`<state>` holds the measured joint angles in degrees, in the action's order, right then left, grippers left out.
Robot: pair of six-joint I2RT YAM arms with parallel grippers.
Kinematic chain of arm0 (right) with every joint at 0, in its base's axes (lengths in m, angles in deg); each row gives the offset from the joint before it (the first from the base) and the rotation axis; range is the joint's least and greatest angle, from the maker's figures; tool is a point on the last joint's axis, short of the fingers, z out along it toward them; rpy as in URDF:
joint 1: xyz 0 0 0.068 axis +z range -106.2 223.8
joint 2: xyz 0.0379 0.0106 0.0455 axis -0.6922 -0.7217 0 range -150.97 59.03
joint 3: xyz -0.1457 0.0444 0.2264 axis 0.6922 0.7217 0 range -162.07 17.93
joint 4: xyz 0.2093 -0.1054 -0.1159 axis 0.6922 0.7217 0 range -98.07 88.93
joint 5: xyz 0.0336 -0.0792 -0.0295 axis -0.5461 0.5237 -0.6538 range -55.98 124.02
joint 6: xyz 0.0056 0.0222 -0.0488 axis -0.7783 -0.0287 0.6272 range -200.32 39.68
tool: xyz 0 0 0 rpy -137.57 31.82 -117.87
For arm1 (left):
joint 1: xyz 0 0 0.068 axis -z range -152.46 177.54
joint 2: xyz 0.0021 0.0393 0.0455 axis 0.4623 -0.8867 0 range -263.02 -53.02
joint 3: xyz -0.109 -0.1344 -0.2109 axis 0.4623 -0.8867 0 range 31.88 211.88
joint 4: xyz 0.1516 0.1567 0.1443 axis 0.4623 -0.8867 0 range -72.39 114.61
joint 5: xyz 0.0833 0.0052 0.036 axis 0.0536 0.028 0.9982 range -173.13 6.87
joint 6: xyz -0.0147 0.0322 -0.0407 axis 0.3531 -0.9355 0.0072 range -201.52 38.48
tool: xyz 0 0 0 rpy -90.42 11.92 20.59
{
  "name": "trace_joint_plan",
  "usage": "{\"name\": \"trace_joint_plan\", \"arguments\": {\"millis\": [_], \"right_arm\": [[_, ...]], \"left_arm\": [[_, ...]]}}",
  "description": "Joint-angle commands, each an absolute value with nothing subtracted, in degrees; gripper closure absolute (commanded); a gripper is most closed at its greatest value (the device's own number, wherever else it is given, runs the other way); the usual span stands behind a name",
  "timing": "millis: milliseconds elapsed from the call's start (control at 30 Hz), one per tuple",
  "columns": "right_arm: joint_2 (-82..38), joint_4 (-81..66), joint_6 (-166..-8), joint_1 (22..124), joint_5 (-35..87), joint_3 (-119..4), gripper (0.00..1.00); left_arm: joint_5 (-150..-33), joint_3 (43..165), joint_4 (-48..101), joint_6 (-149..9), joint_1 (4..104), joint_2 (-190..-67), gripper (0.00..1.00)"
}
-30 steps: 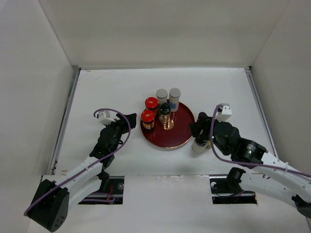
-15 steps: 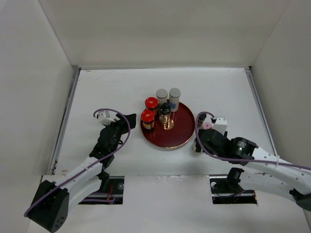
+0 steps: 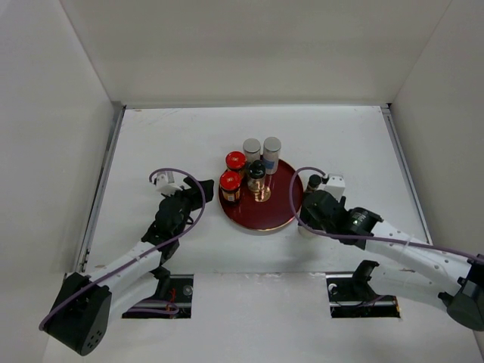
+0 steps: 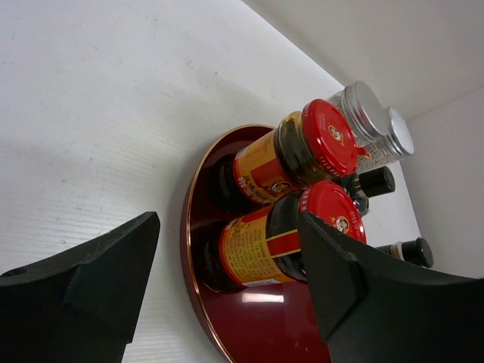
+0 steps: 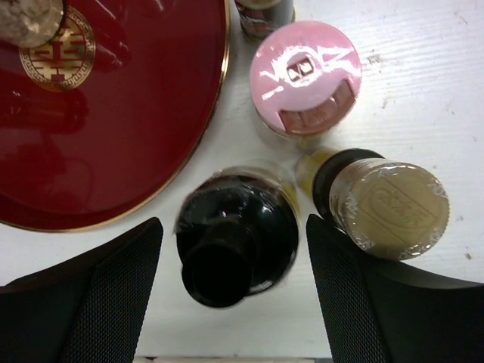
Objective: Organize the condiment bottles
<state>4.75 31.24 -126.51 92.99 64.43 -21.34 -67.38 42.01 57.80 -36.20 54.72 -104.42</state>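
1. The white worktop (image 3: 151, 144) carries everything.
2. A round dark-red tray (image 3: 266, 217) sits mid-worktop, between both arms.
3. The left fingers (image 4: 98, 280) stand apart just left of the tray, gripping nothing.
4. The right fingers (image 5: 98, 287) are spread either side of a dark bottle (image 5: 234, 242), which stands on the worktop just off the tray's right edge.
5. Clustered on the tray's far half are the near red-capped jar (image 3: 230, 180), the far red-capped jar (image 3: 235, 160), two silver-capped jars (image 3: 252, 146) and a black-capped bottle (image 3: 257, 168).
6. A pink-capped jar (image 5: 305, 76) and a tan-capped bottle (image 5: 389, 208) stand on the worktop beside the dark bottle.
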Motion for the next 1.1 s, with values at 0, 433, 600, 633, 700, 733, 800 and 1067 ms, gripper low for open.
{"name": "trace_joint_plan", "arguments": {"millis": [0, 433, 600, 633, 700, 733, 800, 1067], "right_arm": [[3.3, 24.5, -124.5, 92.6, 66.1, -21.1, 0.22], [8.0, 25.1, -123.3, 97.3, 67.8, -28.3, 0.48], [2.2, 18.1, -117.7, 99.1, 65.8, -34.7, 0.47], [0.4, 16.3, -116.8, 99.2, 65.1, -35.5, 0.48], [-4.4, 10.5, -115.0, 99.2, 63.0, -37.1, 0.48], [-7.2, 7.4, -114.1, 99.2, 61.7, -37.8, 0.48], [-13.1, 2.8, -112.2, 99.2, 60.4, -39.5, 0.48], [-29.3, -3.8, -107.7, 100.9, 60.9, -47.4, 0.46]], "left_arm": [[-68.3, 42.2, 60.8, -35.6, 54.8, -104.5, 0.27], [-68.3, 42.2, 61.3, -35.6, 54.4, -104.7, 0.27], [-68.5, 42.2, 61.4, -35.6, 54.5, -105.2, 0.27], [-68.3, 42.1, 61.4, -35.6, 54.3, -104.7, 0.27], [-68.1, 42.0, 61.4, -35.6, 54.1, -104.4, 0.27], [-68.4, 42.0, 61.2, -35.6, 53.9, -104.4, 0.27], [-68.7, 41.7, 60.8, -35.6, 53.6, -103.8, 0.27], [-69.2, 41.3, 60.7, -35.6, 52.7, -103.0, 0.27]]}}
